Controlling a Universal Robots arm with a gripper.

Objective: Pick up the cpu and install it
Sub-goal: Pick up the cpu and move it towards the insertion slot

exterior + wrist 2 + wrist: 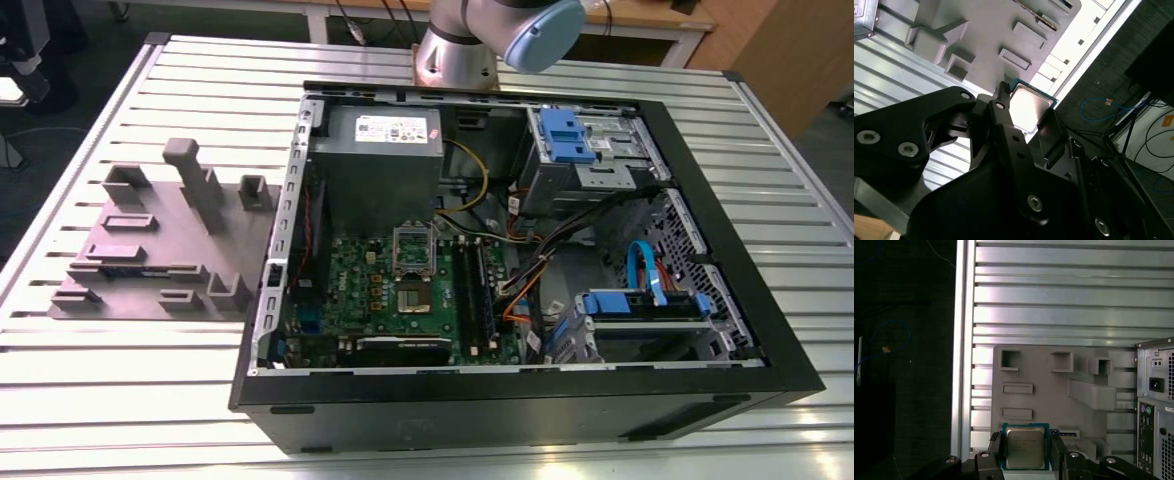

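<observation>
The fingers (pixel 1058 450) pinch the cpu (pixel 1025 446) by two opposite edges over the grey holder block (pixel 147 250), at the exterior view's left; such a narrow edge grip could let it tilt or slip onto the worktop (pixel 134 380).

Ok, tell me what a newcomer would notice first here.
The cpu stands out, clamped between the jaws of the gripper in both wrist views, the grey fixture tray behind it. In the exterior view, the open computer case lies on the slatted table, its green motherboard bared.
</observation>
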